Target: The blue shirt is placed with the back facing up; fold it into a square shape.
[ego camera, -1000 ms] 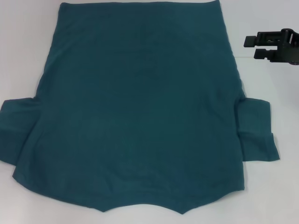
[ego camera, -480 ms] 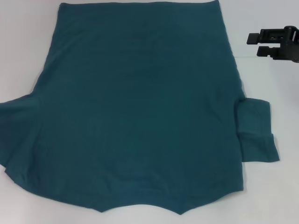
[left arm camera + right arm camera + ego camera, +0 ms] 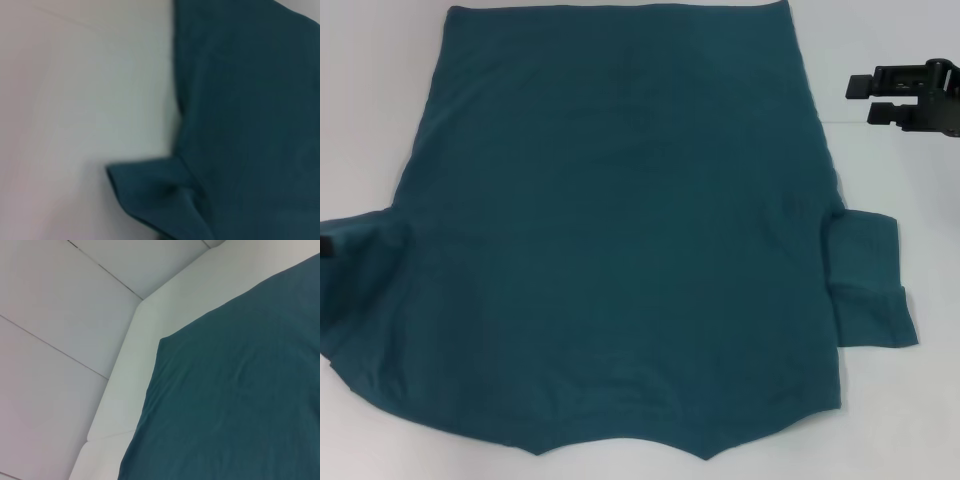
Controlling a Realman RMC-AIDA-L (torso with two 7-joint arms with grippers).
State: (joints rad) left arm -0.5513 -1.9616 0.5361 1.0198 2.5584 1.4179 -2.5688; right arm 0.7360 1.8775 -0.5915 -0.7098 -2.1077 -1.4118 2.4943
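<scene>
The blue shirt (image 3: 620, 230) lies spread on the white table, plain side up, hem at the far side and collar notch at the near edge. Its right sleeve (image 3: 868, 290) lies folded over beside the body. The left sleeve (image 3: 360, 270) reaches the picture's left edge, where a dark bit of my left gripper (image 3: 324, 246) touches it. In the left wrist view the sleeve (image 3: 150, 195) is bunched against the shirt's side. My right gripper (image 3: 870, 98) hovers open off the shirt's far right edge, holding nothing.
The white table (image 3: 900, 180) shows bare to the right of the shirt and at the far left (image 3: 370, 90). In the right wrist view the table's edge (image 3: 125, 390) drops to a tiled floor (image 3: 55, 305).
The left sleeve was pulled outward and reshaped, and a dark bit of my left gripper now shows at its edge. The right gripper stayed in place, still open.
</scene>
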